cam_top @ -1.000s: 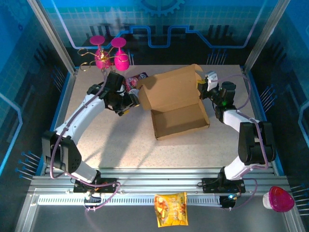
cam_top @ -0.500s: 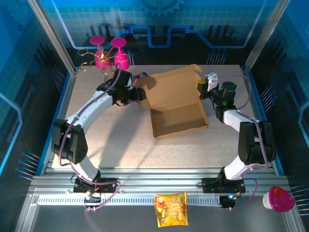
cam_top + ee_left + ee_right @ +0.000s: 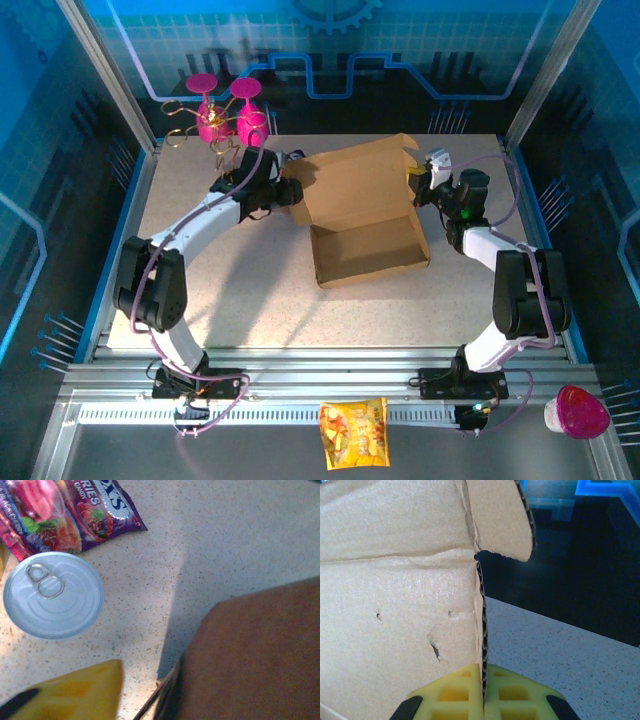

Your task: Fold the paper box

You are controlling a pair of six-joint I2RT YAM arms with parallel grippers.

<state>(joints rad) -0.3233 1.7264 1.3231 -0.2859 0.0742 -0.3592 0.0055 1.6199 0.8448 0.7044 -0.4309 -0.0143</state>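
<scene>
1. The speckled beige tabletop has a blue rim. Its near half, in front of the box, lies bare, and this is the widest open room. The stretch under the left arm is bare too.
2. At the far-left corner, two pink wine glasses stand on a gold wire rack at the back edge, near the left arm's wrist.
3. The brown corrugated-cardboard paper box sits mid-table, a little to the right. Its shallow tray lies flat with the open side up. The lid rises from the far long edge and has a rounded tab at its upper right corner.
4. The right gripper holds the lid's right cut edge. In the right wrist view its yellow pads are pressed together on the cardboard, and the fluted edge runs straight up from between them. Bare table lies beyond that edge.
5. The left gripper is at the lid's left edge. The left wrist view shows one yellow finger low on the left and a brown flap on the right — the jaws are partly open.
6. A silver pull-tab can stands just beside a purple candy bag. A strip of bare table separates both from the cardboard.
7. A yellow snack bag lies on the near rail, off the tabletop.
</scene>
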